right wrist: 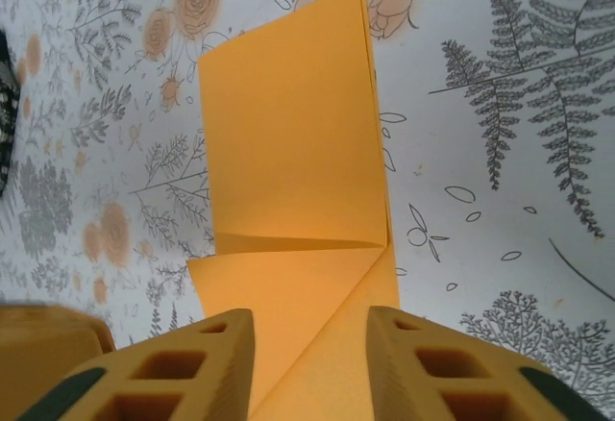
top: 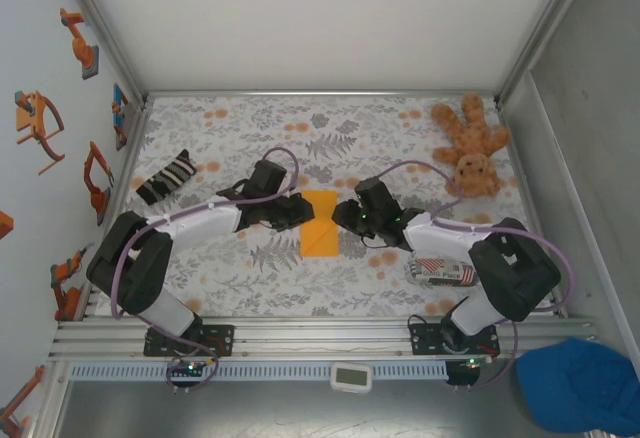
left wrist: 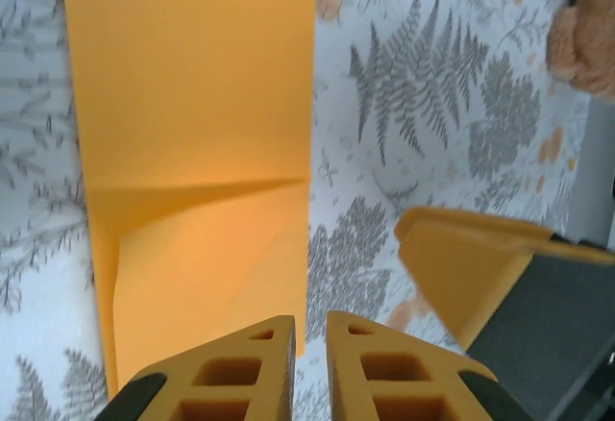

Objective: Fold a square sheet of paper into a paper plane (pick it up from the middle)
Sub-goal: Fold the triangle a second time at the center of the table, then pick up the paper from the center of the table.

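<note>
The thin bright-orange square sheet of paper, folded narrower, lies flat on the floral-print worktop between both arms. Left jaws stand a slit apart, right jaws partly open — neither seems to grip it. I'd press the creases flat before lifting. The wrist views show a corner fold — overhead it's faint.

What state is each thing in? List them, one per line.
square sheet of paper: folded narrow, one end creased over, lying flat
left gripper: jaws barely apart, at the paper's edge
right gripper: open, at the paper's right edge
teddy: lying in the far right corner, limbs spread
striped packet: lying flat, near right
</note>
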### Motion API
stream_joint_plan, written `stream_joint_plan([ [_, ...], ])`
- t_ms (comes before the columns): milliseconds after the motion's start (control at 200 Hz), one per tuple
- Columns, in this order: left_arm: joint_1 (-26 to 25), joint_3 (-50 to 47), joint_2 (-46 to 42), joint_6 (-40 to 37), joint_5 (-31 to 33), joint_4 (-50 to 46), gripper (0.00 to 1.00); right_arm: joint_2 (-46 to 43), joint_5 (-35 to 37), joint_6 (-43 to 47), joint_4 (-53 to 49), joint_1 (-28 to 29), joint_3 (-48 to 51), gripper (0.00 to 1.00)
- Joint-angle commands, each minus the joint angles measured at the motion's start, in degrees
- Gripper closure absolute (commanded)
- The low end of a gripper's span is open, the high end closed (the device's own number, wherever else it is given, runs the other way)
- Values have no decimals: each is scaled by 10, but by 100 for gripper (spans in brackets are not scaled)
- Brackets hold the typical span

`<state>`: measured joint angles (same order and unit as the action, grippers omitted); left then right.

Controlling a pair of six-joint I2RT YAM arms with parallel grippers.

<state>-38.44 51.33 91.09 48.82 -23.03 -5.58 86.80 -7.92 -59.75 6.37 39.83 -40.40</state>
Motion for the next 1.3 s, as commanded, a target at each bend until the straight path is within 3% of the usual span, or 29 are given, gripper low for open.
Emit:
stream_joint_plan([
  [0, 5, 15, 41, -23, 0, -19, 85, -15, 24, -29, 25, -1, 13, 62],
  [451, 21, 0, 122, -13, 7, 13, 88, 42, -20, -72, 71, -1, 5, 60],
  [1292, 35, -62, 124, 51, -4, 62, 87, 132, -42, -90, 45, 10, -58, 60],
])
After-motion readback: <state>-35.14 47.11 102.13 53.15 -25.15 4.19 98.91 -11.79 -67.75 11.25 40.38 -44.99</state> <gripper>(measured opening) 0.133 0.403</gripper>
